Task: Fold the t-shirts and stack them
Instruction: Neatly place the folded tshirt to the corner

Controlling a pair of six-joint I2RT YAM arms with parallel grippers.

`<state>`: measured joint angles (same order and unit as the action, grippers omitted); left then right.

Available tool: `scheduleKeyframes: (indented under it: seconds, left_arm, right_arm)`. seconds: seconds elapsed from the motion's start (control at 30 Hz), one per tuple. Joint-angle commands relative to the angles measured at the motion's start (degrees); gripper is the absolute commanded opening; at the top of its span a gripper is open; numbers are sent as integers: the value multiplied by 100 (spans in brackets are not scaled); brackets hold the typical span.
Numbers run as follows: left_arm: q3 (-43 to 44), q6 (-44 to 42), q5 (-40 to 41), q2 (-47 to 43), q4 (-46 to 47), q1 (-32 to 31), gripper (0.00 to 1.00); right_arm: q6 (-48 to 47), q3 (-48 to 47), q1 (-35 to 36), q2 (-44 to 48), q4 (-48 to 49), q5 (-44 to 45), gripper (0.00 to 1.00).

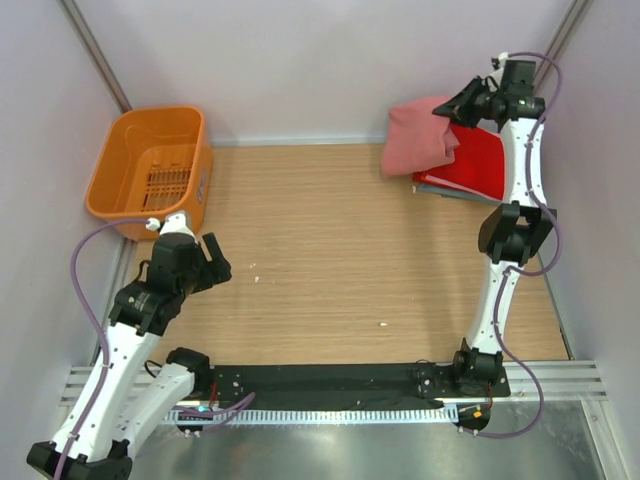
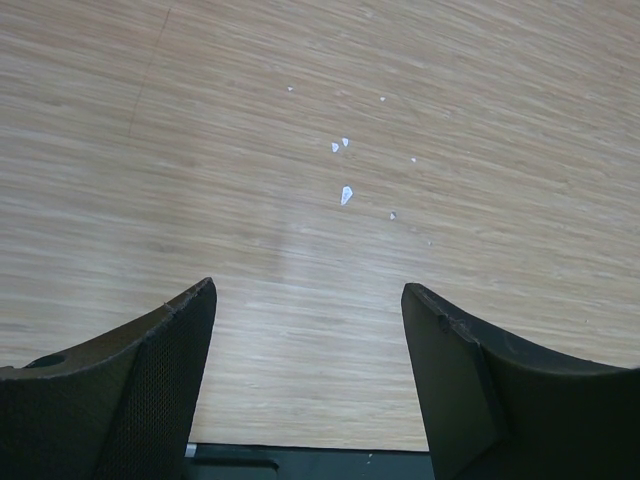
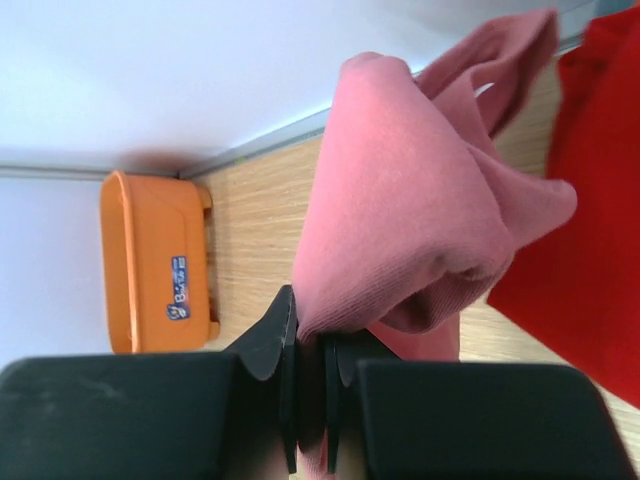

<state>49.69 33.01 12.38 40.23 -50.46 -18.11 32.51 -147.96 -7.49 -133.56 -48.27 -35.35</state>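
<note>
The right pincer is clamped on a fold of the salmon-pink shirt, which hangs bunched at the far right corner of the desk, partly over the red shirt. The left pincer hovers gaping wide near the orange basket, holding nothing.

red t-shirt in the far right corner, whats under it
A thin grey folded layer peeks out along the near edge of the red t-shirt; how much lies beneath is covered. The salmon-pink t-shirt, pinched by the right gripper, hides its left part.
</note>
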Motion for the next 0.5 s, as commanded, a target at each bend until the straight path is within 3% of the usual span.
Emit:
scheduleKeyframes:
  seconds: [0.0, 0.47]
  left_arm:
    - [120, 38, 54, 29, 133, -8, 76]
    - [120, 21, -16, 99, 141, -17, 75]
  right_arm:
    - [325, -312, -244, 348, 309, -797, 1]
    - [1161, -93, -1333, 673, 1232, -1764, 1]
